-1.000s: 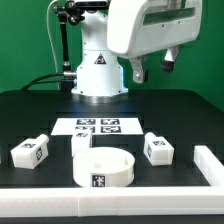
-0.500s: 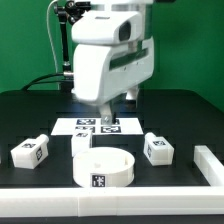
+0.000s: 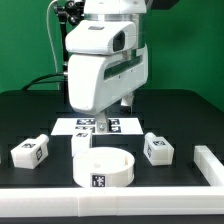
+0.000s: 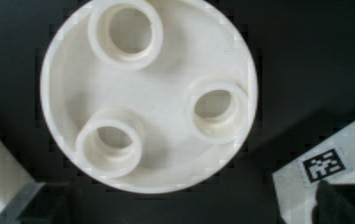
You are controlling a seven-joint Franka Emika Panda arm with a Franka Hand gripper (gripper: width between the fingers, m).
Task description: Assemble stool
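A: Seat (image 3: 103, 166) at six o'clock on the surface (image 3: 35, 108), legs (image 3: 30, 152) at nine and three. And the fingers (image 3: 104, 123)?
B: Half hidden, but spread. Best to centre over the rim, then descend slowly.

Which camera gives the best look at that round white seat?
The wrist view: it looks squarely onto the seat, showing its round face and three sockets. The exterior view shows the seat only from the side, its low wall and one tag.
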